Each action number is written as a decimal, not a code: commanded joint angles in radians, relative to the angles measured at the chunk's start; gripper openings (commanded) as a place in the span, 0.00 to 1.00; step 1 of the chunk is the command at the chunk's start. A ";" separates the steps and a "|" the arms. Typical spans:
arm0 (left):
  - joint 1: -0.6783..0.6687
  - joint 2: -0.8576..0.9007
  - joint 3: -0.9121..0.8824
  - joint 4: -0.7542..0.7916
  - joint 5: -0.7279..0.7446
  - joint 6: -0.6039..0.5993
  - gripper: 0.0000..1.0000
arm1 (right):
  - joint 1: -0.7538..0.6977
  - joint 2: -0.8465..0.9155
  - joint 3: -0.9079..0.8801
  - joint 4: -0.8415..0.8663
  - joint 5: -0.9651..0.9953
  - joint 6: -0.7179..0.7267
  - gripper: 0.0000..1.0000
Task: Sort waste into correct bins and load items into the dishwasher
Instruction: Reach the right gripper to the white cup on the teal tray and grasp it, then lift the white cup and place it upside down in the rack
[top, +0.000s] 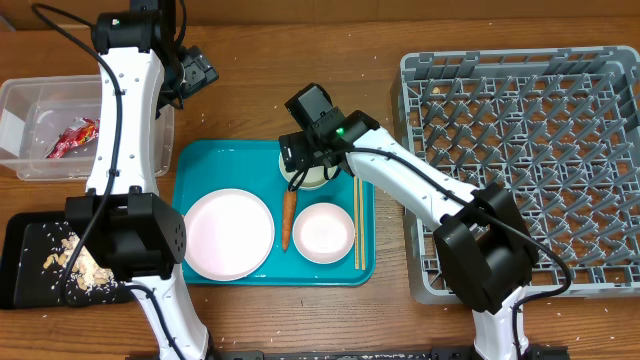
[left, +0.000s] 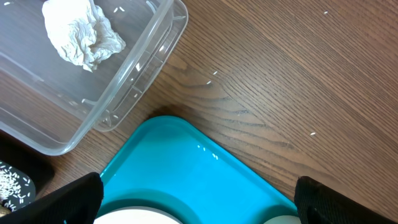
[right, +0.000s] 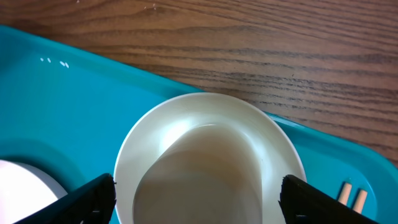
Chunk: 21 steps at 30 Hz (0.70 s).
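Note:
A teal tray (top: 205, 160) holds a white plate (top: 228, 233), a white bowl (top: 323, 232), a carrot (top: 288, 218), a pair of chopsticks (top: 358, 222) and a cream cup (top: 312, 178). My right gripper (top: 303, 165) is open, low over the cup (right: 205, 155), with one finger on each side of its rim (right: 202, 202). My left gripper (top: 197, 70) is open and empty, above the table behind the tray's far left corner (left: 199, 199). The grey dish rack (top: 520, 150) stands at the right.
A clear bin (top: 20, 95) at far left holds a red wrapper (top: 75, 137) and a crumpled tissue (left: 81, 31). A black bin (top: 25, 235) with food scraps (top: 75, 262) sits at front left. Rice grains are scattered on the wood.

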 joint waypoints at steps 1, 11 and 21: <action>-0.007 -0.039 -0.004 0.001 0.001 -0.010 1.00 | 0.000 0.011 -0.006 0.001 0.023 0.042 0.84; -0.007 -0.039 -0.004 0.001 0.001 -0.010 1.00 | 0.005 0.016 -0.015 -0.019 0.020 0.066 0.83; -0.007 -0.039 -0.004 0.001 0.001 -0.010 1.00 | 0.008 0.016 -0.026 -0.019 0.023 0.066 0.79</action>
